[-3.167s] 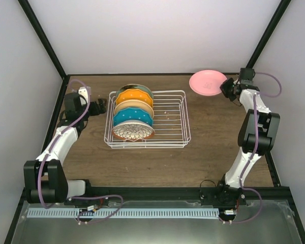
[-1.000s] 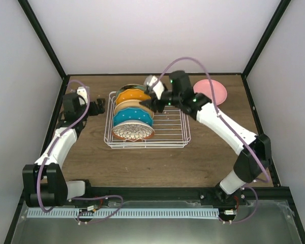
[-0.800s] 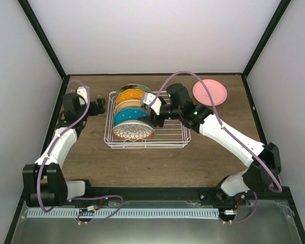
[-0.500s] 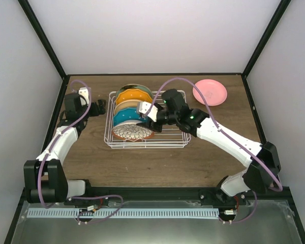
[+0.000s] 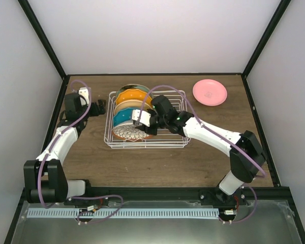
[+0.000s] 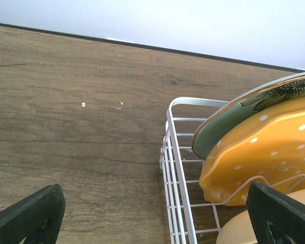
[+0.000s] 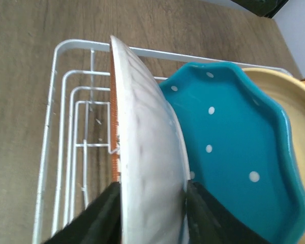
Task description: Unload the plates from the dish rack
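Right gripper straddles the brown-floral white round plate in the front slot of the white wire dish rack. Jaws are narrowed around the rim, can't tell if clamped. I'd pinch firmly, then lift straight up clear of the dividers. Left gripper sits beside the rack, wide open, empty.

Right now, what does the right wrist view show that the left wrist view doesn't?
Only the right wrist view: the right gripper closing around the rim of the white floral plate, with the teal dotted plate just behind it. Only the left wrist view: the open left gripper holding nothing, and the sage green plate and orange dotted plate near a rack corner. Both: the dish rack, the pale yellow plate and the wooden table.
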`<control>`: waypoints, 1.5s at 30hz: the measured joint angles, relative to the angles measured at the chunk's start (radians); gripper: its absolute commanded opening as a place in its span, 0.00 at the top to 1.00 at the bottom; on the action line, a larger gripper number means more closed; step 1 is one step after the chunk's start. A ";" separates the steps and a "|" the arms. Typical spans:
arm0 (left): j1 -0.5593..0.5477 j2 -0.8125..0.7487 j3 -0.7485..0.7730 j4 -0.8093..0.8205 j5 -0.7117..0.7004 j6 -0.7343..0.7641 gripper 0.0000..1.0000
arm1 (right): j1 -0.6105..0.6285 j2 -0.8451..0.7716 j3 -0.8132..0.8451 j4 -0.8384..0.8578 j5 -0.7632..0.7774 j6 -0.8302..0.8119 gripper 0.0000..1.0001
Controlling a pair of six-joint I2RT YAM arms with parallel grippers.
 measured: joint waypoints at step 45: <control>0.000 0.000 0.000 0.000 0.020 -0.001 0.00 | 0.247 -0.254 -0.341 0.341 0.564 -0.346 0.99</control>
